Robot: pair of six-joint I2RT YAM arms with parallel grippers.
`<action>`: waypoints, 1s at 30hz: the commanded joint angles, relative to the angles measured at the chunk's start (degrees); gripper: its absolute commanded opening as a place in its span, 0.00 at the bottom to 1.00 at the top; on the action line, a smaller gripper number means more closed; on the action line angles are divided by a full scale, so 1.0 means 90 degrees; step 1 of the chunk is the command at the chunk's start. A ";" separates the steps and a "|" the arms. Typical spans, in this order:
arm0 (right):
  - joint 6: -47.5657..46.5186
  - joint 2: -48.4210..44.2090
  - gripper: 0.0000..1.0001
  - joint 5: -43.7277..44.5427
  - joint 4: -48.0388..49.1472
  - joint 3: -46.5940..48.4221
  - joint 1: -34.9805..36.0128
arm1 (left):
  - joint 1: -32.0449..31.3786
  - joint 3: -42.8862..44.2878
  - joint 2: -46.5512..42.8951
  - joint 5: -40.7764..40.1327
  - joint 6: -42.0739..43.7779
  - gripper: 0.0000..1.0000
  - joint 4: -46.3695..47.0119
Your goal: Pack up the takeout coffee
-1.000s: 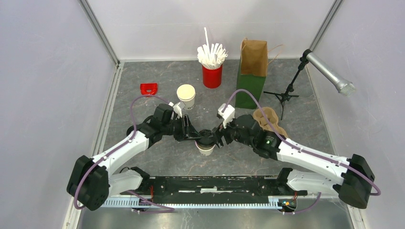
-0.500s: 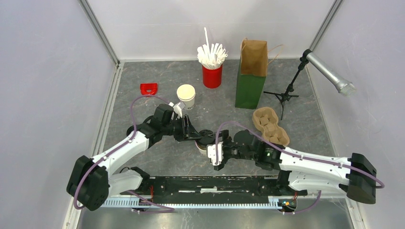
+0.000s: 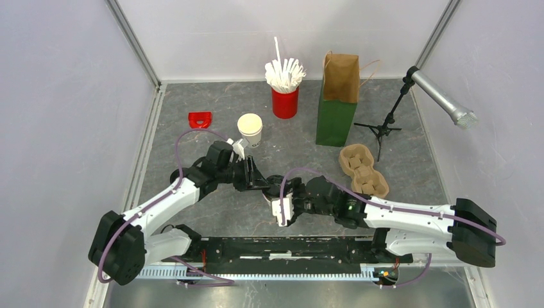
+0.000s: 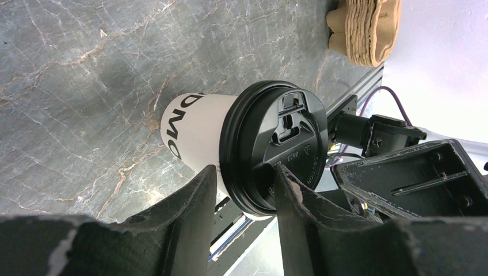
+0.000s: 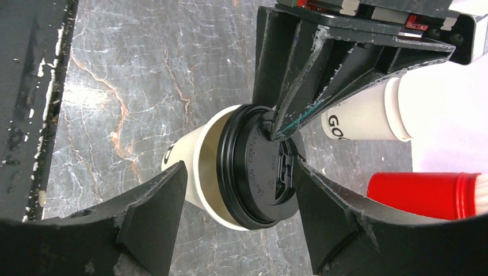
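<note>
The takeout coffee (image 4: 193,129) is a white paper cup with dark print and a black lid (image 4: 288,138), standing on the grey table. In the top view it is mostly hidden between the two grippers. My left gripper (image 3: 262,185) (image 4: 244,172) is shut on the cup's rim, one finger against the wall and one on the lid's top. My right gripper (image 3: 276,194) (image 5: 240,167) is open and reaches in from the right, a finger on either side of the cup (image 5: 184,167). The lid (image 5: 259,172) sits askew there, with a strip of the cup's inside showing.
A lidless stack of white cups (image 3: 250,128) (image 5: 362,118) and a red cup of straws (image 3: 285,99) stand behind. A green and brown paper bag (image 3: 338,102), a pulp cup carrier (image 3: 363,170), a microphone stand (image 3: 385,125) and a red piece (image 3: 199,119) are around.
My right arm has swung round from the cup's far right to its near side and turned its wrist, so its open fingers now straddle the cup. The left gripper has stayed put.
</note>
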 commanded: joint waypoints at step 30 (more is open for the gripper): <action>-0.0062 0.0116 0.43 0.0354 0.0554 -0.0316 0.0226 | -0.0127 -0.0071 -0.0356 -0.0023 -0.0159 0.52 0.0091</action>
